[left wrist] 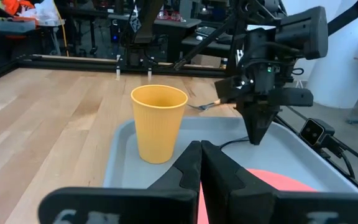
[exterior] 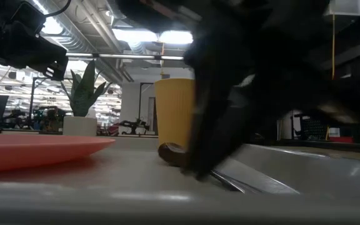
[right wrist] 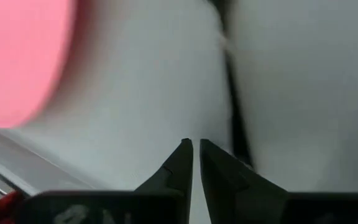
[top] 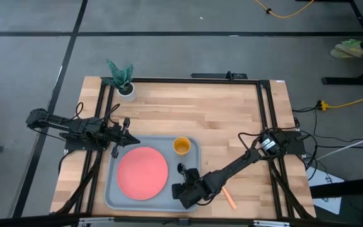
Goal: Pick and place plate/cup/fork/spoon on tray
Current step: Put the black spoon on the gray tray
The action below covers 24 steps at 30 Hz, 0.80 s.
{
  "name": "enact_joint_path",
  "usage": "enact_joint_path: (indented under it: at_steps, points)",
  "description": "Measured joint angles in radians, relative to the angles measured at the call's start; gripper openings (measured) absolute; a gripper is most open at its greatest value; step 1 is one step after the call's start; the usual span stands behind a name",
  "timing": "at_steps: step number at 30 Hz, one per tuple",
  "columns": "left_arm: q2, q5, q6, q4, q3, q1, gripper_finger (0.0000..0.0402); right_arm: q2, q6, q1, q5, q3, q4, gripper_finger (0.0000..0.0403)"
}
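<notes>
Right gripper down in the tray beside the spoon, fingers pressed together, gripping nothing.

No text, label, brand, number or sign can be read in any view. The cup, plate and tray are plain, and the room behind the cup in the low view shows no lettering clear enough to make out.
</notes>
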Motion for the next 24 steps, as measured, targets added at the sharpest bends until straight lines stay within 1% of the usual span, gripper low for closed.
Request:
enact_joint_path:
  at_steps: [6, 10, 15, 24]
  points:
    - [0.000, 0.000, 0.000, 0.000, 0.000, 0.000, 0.0000, 0.000, -0.095, -0.041, 0.071, 0.000, 0.040, 0.0033]
    - [0.000, 0.000, 0.000, 0.000, 0.000, 0.000, 0.0000, 0.000, -0.160, -0.070, 0.146, 0.000, 0.039, 0.0033]
    - [0.000, 0.000, 0.000, 0.000, 0.000, 0.000, 0.0000, 0.000, -0.188, -0.103, 0.151, 0.000, 0.037, 0.0033]
    - [0.000, 0.000, 0.000, 0.000, 0.000, 0.000, 0.0000, 0.000, -0.206, -0.112, 0.144, 0.000, 0.012, 0.0033]
